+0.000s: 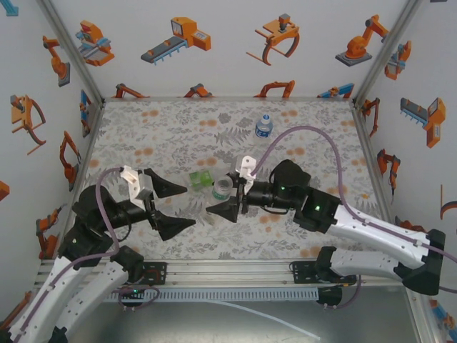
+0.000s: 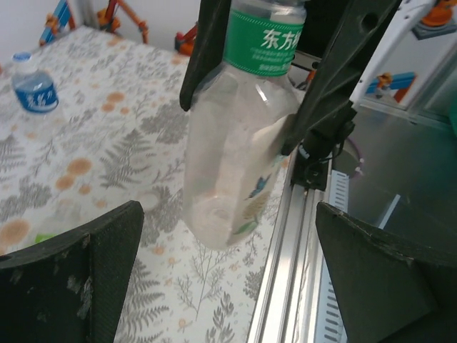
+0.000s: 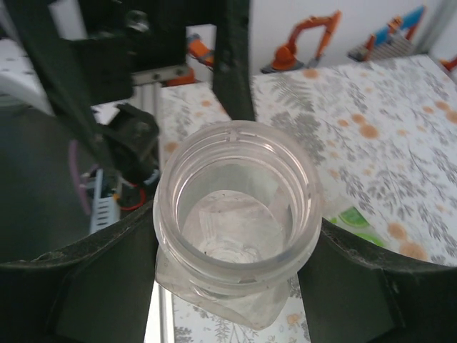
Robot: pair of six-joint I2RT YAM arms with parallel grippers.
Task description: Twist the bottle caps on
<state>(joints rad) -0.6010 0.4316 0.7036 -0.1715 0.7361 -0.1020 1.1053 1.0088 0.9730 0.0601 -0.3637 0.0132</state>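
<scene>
Clear plastic slips easily: our right jaws, half closed, grip the uncapped green-labelled bottle [image 1: 223,189] near its neck over the middle of the table [image 1: 143,136], while the left jaws gape wide and empty. We judge it could spin or slip once screwing starts.
</scene>
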